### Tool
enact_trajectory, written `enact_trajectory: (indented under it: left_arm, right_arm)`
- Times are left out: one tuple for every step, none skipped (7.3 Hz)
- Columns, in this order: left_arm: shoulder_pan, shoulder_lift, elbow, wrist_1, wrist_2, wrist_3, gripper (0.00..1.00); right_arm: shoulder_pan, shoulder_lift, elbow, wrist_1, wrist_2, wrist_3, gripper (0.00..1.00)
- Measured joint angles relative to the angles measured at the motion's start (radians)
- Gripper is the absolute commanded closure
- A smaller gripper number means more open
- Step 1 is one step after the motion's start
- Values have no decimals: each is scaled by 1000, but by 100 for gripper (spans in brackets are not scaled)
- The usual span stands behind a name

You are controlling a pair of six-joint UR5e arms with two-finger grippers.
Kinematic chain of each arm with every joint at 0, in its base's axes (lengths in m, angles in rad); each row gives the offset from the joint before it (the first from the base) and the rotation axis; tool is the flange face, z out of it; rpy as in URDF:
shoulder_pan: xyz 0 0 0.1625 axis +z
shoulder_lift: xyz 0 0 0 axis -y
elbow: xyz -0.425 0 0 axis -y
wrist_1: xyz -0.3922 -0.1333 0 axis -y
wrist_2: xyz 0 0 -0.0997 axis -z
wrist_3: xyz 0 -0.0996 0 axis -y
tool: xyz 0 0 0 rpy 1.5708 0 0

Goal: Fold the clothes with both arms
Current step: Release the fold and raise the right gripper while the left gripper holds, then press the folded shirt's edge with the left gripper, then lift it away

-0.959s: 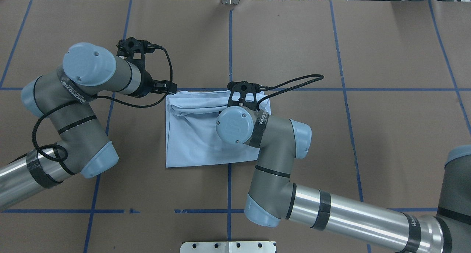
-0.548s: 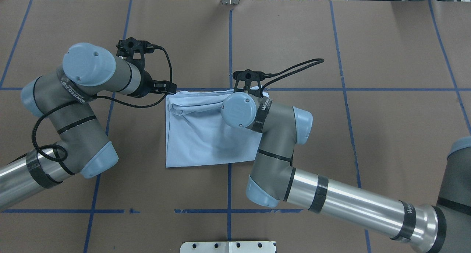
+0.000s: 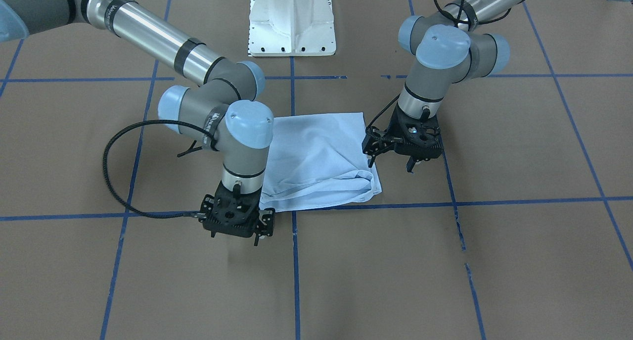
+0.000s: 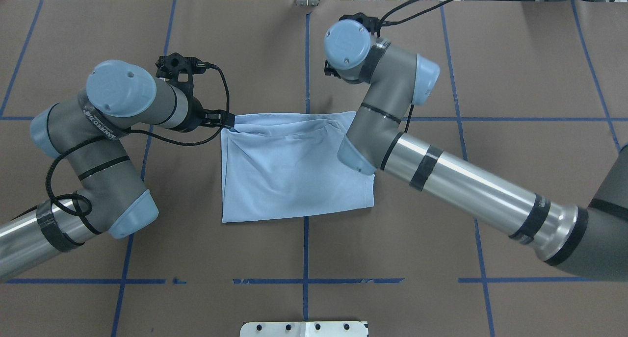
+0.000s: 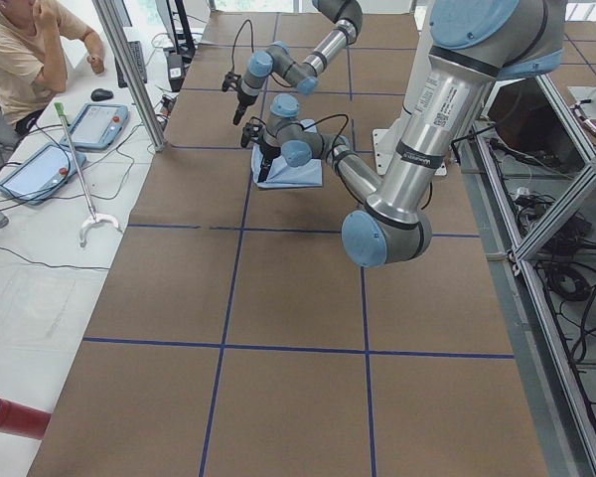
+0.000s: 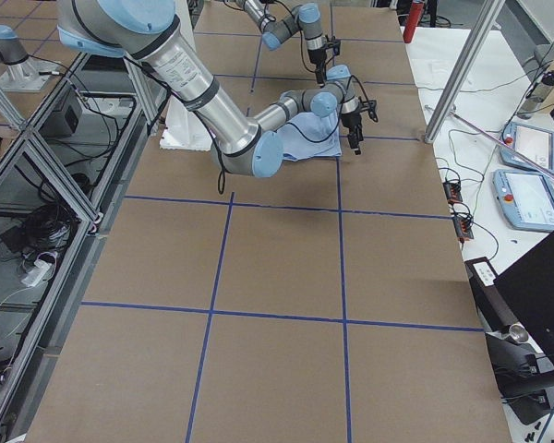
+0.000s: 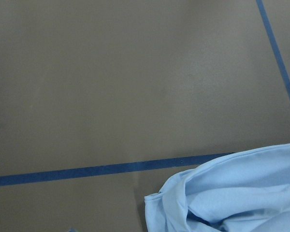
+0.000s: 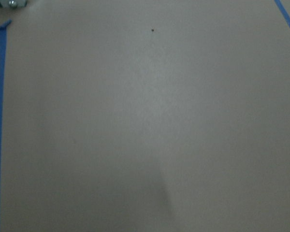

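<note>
The light blue T-shirt (image 4: 289,170) lies folded into a rough rectangle at the table's middle, its edge farthest from the robot loosely rolled (image 3: 321,186). No print or label shows. My left gripper (image 3: 390,162) hangs open, low beside the shirt's far left corner, and its wrist view shows that corner (image 7: 232,193) lying loose. My right gripper (image 3: 236,236) is open and empty, just past the shirt's far right corner. Its wrist view shows only bare table. In the overhead view the right arm (image 4: 392,101) reaches across the shirt's right side and hides the gripper.
The brown table cover carries a grid of blue tape lines (image 4: 306,67). The white pedestal base (image 3: 292,23) stands at the robot's edge. At the far side a person (image 5: 30,50) sits by tablets (image 5: 89,124) and cables.
My right arm has swung from over the shirt's far edge out beyond it, away from the robot. The bunched far edge has spread flatter. The left arm has barely moved.
</note>
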Motion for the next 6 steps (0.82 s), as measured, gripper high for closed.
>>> enact_trajectory:
  left_arm:
    - [14,-5,11,3,5,-2,0]
    - [51,-10,20,7,29,-20,0]
    - [98,-15,24,9,68,-53,0]
    - [129,-19,32,10,91,-74,0]
    - [145,-28,55,11,101,-83,0]
    - [146,-46,91,12,104,-86,0]
  right_arm:
    - [51,9,8,3,83,-6,0]
    - [72,12,22,5,122,-8,0]
    - [80,11,37,5,136,-8,0]
    - [82,8,47,5,141,-9,0]
    - [82,5,52,5,143,-9,0]
    - [82,5,53,5,143,-9,0]
